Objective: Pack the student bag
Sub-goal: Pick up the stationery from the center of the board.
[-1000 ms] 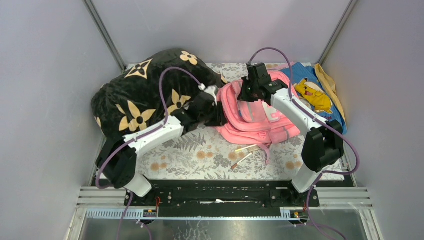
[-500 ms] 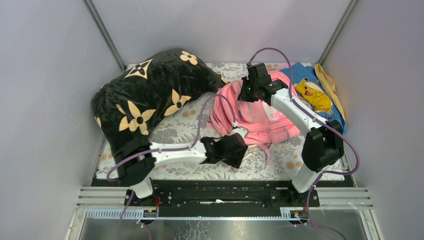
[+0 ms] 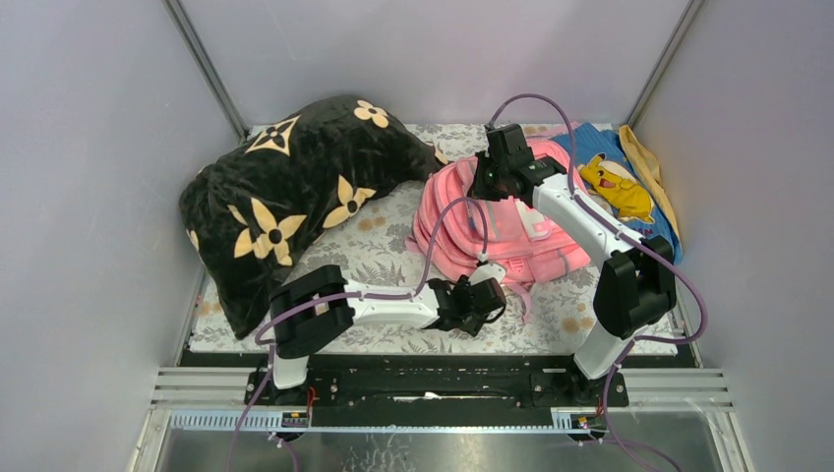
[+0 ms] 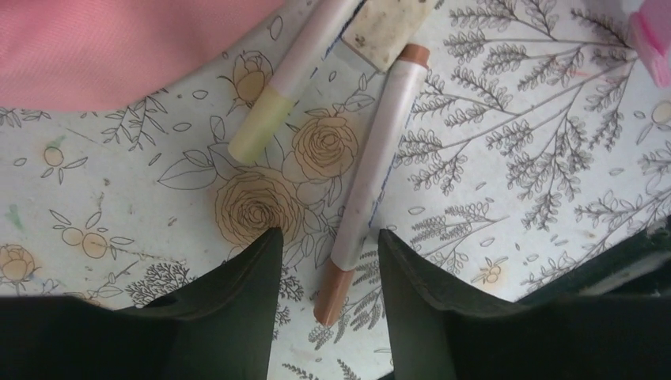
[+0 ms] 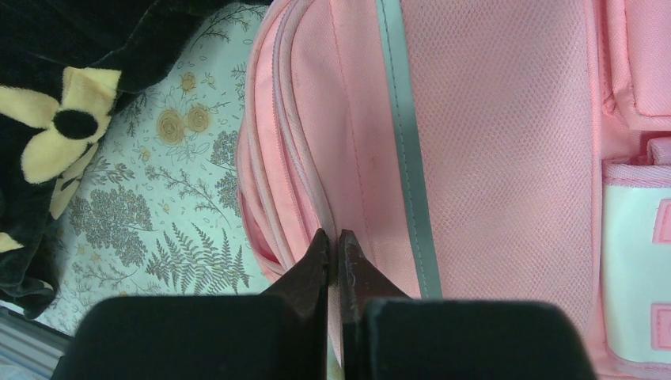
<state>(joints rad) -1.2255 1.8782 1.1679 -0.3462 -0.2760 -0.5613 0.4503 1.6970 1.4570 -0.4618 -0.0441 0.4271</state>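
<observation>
Fabric along the student bag (image 5: 490, 142) seam sits pinched in the closed right pincer (image 5: 332, 236), probably holding its mouth ready. The left pincer (image 4: 328, 237), open, straddles a brown-capped pen (image 4: 372, 174) on the tabletop (image 4: 514, 158) (bag just beside, centre-right).

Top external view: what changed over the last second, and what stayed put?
The left tool left the left side of the student bag, swung back toward the near edge, and is now open over the pens. The right tool stayed shut on the bag; pillow and blue cloth unmoved.
</observation>
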